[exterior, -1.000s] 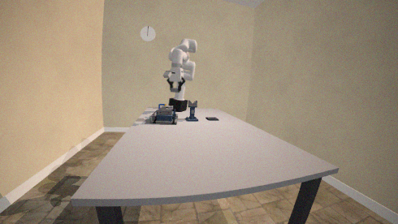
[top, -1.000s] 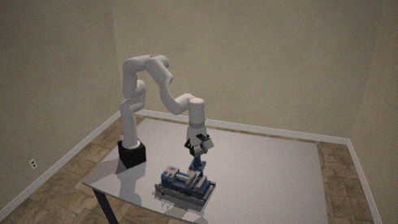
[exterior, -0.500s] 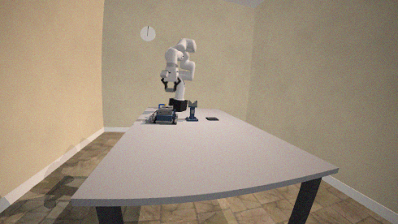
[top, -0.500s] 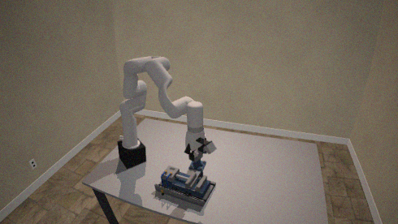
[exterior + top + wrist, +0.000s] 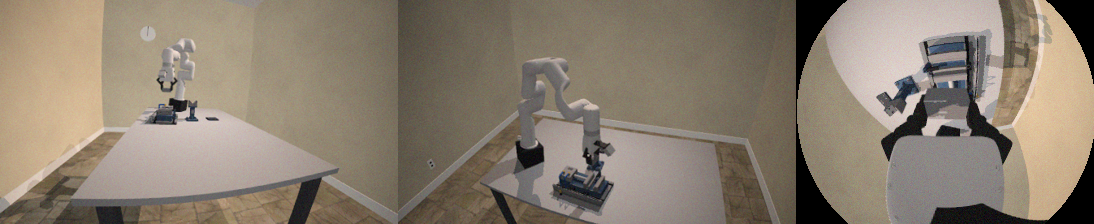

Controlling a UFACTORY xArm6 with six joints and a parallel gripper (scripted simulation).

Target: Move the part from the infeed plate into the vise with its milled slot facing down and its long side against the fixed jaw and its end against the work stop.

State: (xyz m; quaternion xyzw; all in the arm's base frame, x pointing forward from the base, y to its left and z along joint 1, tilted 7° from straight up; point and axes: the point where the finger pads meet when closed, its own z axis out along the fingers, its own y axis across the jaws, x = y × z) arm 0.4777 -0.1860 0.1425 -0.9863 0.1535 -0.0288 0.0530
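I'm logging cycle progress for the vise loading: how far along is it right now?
Done: the part is off the infeed plate, which lies bare. In hand: the gripper is shut on the part, held in the air above the vise. Left: lowering it slot-down onto the bars, against the fixed jaw and work stop.
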